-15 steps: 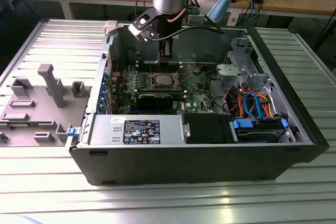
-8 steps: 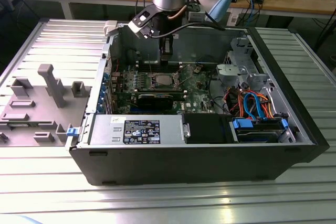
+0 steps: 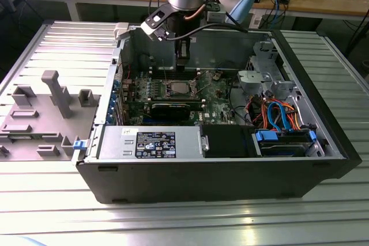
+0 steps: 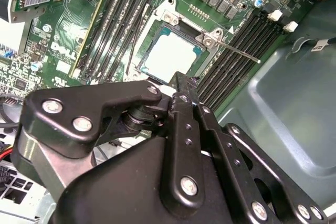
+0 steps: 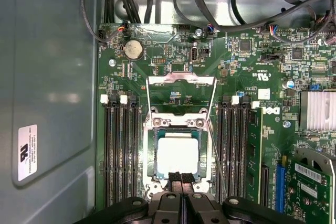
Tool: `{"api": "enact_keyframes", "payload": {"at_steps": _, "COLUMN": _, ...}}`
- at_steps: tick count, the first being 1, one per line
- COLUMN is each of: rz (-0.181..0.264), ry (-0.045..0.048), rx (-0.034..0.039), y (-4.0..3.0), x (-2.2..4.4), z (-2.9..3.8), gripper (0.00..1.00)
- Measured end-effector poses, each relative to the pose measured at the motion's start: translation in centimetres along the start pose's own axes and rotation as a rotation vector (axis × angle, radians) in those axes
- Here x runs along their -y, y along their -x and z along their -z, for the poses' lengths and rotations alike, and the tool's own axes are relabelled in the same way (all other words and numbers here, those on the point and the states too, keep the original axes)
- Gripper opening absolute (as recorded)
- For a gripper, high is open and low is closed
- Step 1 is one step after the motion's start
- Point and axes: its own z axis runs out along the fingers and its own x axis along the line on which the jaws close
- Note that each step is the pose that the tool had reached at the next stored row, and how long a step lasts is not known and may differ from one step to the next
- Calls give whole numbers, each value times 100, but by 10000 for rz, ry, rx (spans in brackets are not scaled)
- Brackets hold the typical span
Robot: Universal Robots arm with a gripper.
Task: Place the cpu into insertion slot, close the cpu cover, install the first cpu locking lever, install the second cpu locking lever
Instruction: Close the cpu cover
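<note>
**Chip seated, cover up**

Counted: one cpu [image 5: 177,154], flat in the insertion slot [image 5: 151,145], apparently seated. One cpu cover [image 5: 181,80], tilted up at the slot's edge opposite the gripper [image 5: 181,178], keeping the chip exposed. Gripper fingers pressed together over the slot's rim, pinching nothing, likely to push. Two locking levers [image 4: 239,52], unlatched beside the slot.

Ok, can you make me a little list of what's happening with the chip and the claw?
cpu: lying flat in the insertion slot
cpu cover: open, tipped up off the chip
locking levers: undone, sticking out
claw: shut, holding nothing, at the cpu's edge
place: inside an open computer case
</note>
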Motion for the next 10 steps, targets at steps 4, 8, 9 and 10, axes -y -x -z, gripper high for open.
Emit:
{"api": "enact_keyframes", "payload": {"at_steps": 4, "rz": 0, "ry": 1, "rx": -1, "y": 0, "x": 0, "z": 4, "gripper": 11}}
{"api": "enact_keyframes", "payload": {"at_steps": 8, "rz": 0, "ry": -1, "rx": 2, "y": 1, "x": -14, "z": 7, "gripper": 11}}
{"api": "enact_keyframes", "payload": {"at_steps": 9, "rz": 0, "ry": 0, "rx": 0, "y": 1, "x": -18, "z": 6, "gripper": 11}}
{"api": "enact_keyframes", "payload": {"at_steps": 10, "rz": 0, "ry": 1, "rx": 0, "y": 1, "x": -22, "z": 6, "gripper": 11}}
